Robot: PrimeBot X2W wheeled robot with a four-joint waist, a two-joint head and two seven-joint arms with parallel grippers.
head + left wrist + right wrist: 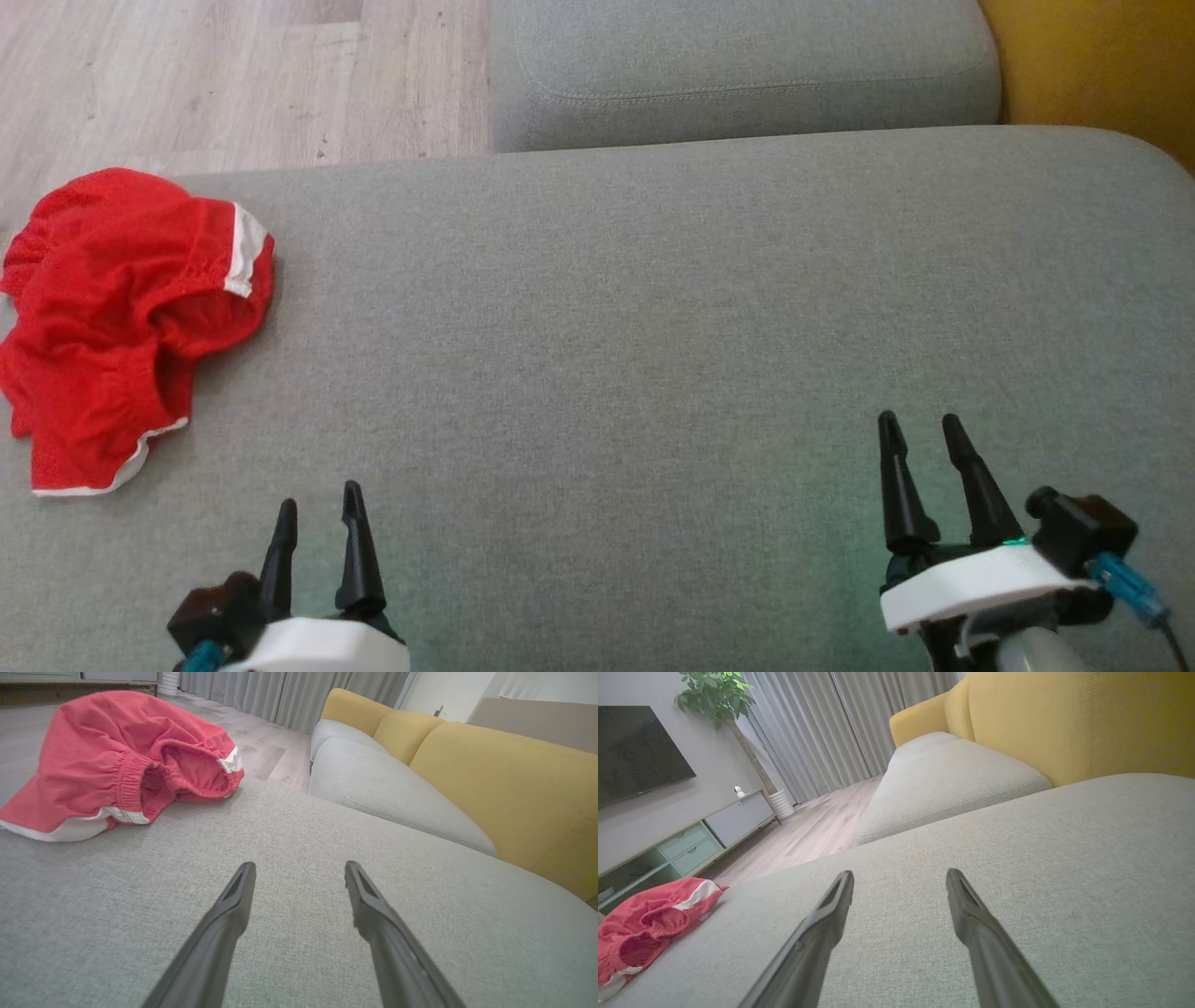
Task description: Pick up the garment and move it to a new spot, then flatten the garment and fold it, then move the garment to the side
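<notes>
The garment [121,317] — red mesh shorts with white trim — lay crumpled at the far left edge of the wide grey seat cushion [653,327]. Its waistband gaped open toward the middle of the seat, and one white-edged hem lay nearest the robot. It rested on the fabric alone, well apart from the right gripper and nearer the left.

The left gripper [319,495] sat low at the near edge of the cushion, a little right of that hem. Its two dark fingers were spread with a clear gap and gripped nothing. The right gripper [919,419] stood far across the seat, likewise parted and empty. In each wrist view, plain grey weave showed between the fingers.

In the right wrist view a low cabinet [691,835] stood against the far wall. It had closed drawers and an open shelf whose contents were too dim to make out. A small white object [738,791] sat on its top. Beside it, a ribbed white pot [781,804] held a leafy plant [714,695]. A dark screen [635,751] hung above the cabinet, and grey curtains [822,732] hung past the plant.

A second grey cushion [747,75] lay beyond the wide one, with the yellow backrest [1092,56] at the right and pale wood floor [233,75] behind the garment. Between the left gripper and the shorts there was only cushion.
</notes>
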